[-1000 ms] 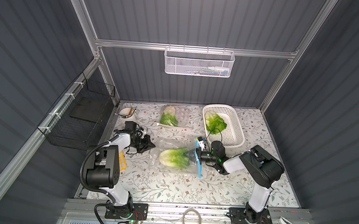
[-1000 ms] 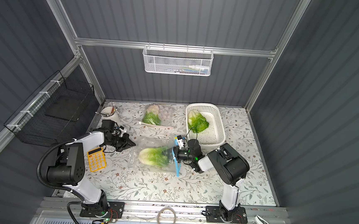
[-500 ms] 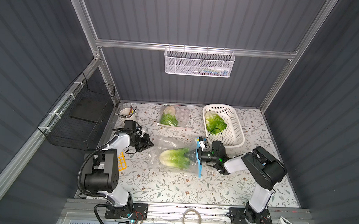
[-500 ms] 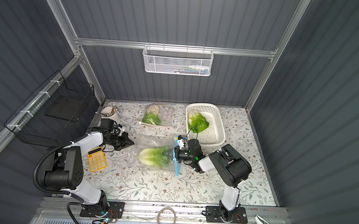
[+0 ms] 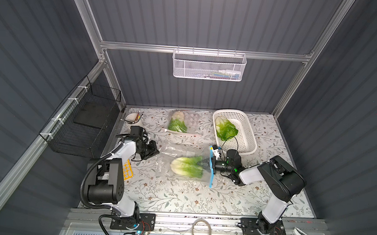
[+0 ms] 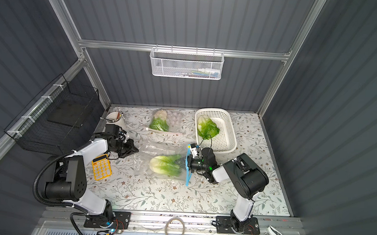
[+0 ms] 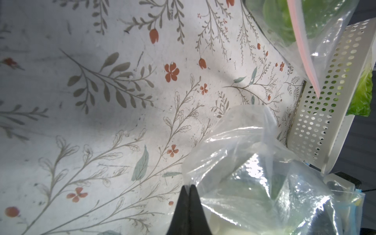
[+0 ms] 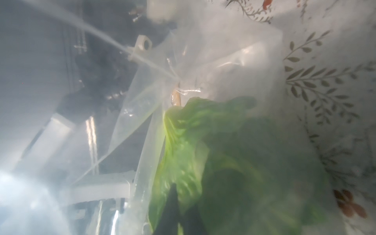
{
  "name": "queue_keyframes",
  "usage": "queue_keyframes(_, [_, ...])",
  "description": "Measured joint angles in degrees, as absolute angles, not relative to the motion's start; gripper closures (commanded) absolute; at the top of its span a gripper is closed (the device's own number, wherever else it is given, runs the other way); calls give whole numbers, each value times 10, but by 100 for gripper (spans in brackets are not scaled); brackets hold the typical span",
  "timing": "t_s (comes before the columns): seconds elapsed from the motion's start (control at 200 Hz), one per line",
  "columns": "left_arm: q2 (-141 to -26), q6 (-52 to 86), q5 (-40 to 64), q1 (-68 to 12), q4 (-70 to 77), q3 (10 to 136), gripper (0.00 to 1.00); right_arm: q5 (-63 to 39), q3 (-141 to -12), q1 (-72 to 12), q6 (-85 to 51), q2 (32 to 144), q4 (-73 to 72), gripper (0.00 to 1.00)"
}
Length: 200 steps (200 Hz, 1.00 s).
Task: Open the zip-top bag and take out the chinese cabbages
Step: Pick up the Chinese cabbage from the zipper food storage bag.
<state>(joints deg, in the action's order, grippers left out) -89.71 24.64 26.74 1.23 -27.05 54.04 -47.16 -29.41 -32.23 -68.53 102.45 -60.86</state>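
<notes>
One green-white chinese cabbage (image 5: 225, 128) lies in the white perforated basket (image 5: 248, 136). Beside the basket, your right gripper (image 5: 203, 162) pinches the second cabbage (image 5: 187, 168) inside the clear blue-zipped bag (image 5: 178, 178), and your left gripper (image 7: 188, 186) clamps the bag's film. The third cabbage (image 5: 177, 124) is unopened in its own bag.

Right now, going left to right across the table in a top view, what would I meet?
Yellow calculator → left gripper → nearer bagged cabbage → right gripper, reaching into that bag → white basket.

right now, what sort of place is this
Likely a robot test cell, not a kitchen: dark ribbed walls on an aluminium frame, a left arm and right arm bolted to a front rail, and staged props like a bagged chinese cabbage and white basket.
</notes>
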Motion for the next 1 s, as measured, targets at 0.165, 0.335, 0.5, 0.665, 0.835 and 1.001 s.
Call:
queue_keyframes(0.165, [-897,248,263,12,-275,540,100,-472,-287,-318,-686,1020,-615,100])
queue_keyframes(0.335, [-897,249,261,12,-277,540,100,-472,-287,-316,-686,1016,-617,100])
queue_keyframes(0.5, [-897,251,265,12,-287,540,100,-472,-269,-309,-686,1003,-616,100])
queue_keyframes(0.665, [-897,252,273,12,-289,540,100,-473,-266,-307,-686,997,-615,93])
queue_keyframes(0.835, [-897,252,272,12,-289,540,100,-476,-266,-307,-691,997,-618,83])
queue_keyframes(1.001, [-897,252,267,13,-287,540,100,-483,-266,-305,-700,1001,-637,75])
